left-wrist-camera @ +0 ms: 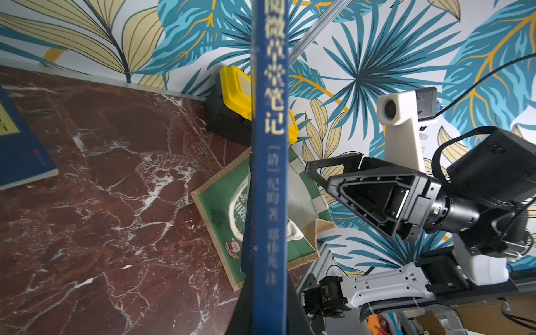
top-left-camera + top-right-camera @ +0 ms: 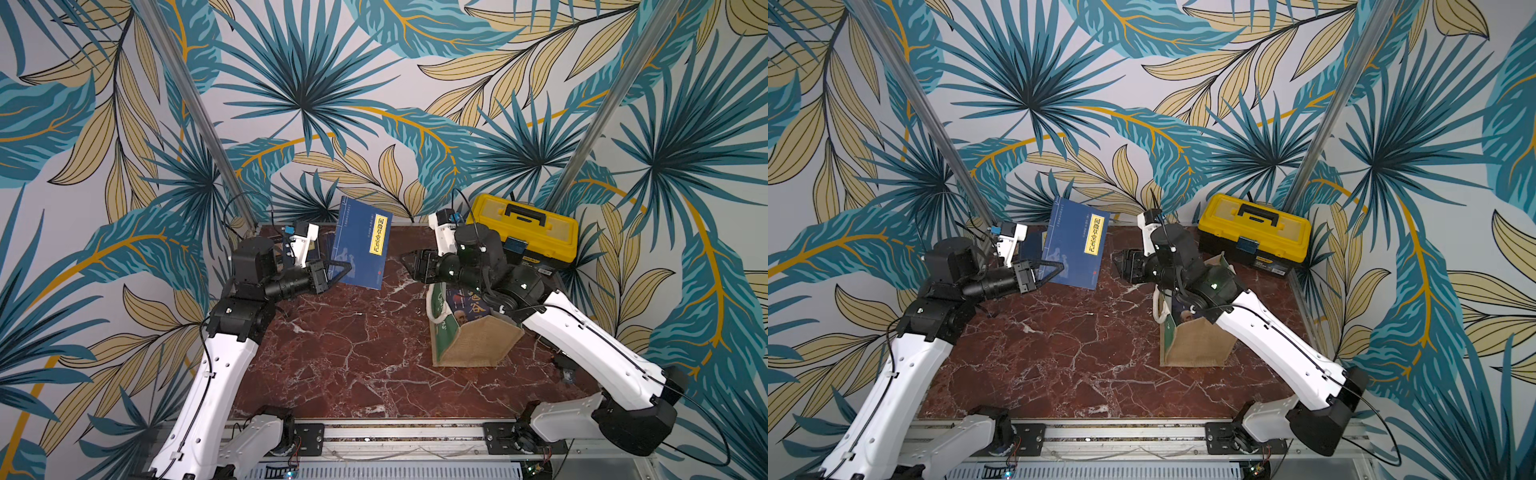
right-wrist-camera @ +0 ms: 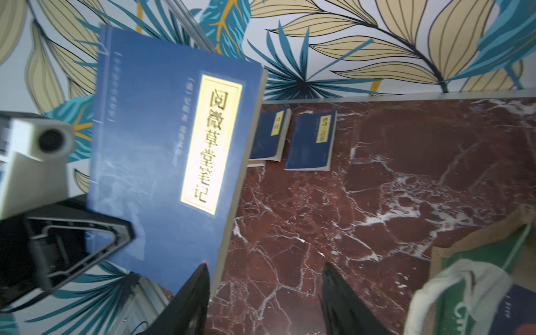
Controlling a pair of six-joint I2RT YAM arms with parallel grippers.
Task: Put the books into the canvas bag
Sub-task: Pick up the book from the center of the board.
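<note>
My left gripper (image 2: 344, 269) (image 2: 1055, 270) (image 1: 268, 293) is shut on the spine edge of a navy book (image 2: 362, 245) (image 2: 1077, 245) (image 1: 269, 162) (image 3: 171, 150) with a yellow label, held upright above the table's back middle. My right gripper (image 2: 409, 266) (image 2: 1121, 264) (image 3: 265, 274) faces it from the right, open and empty, a short gap away. Two more navy books (image 3: 271, 135) (image 3: 311, 140) lie flat by the back wall. The canvas bag (image 2: 471, 338) (image 2: 1198, 343) (image 1: 217, 208) (image 3: 475, 255) stands under the right arm with a dark-covered book (image 2: 465, 309) inside.
A yellow-and-black toolbox (image 2: 525, 232) (image 2: 1256, 230) (image 1: 232, 95) sits in the back right corner behind the bag. The red marble tabletop (image 2: 353, 353) (image 2: 1067, 345) is walled by leaf-patterned panels. The right forearm crosses above the bag's opening.
</note>
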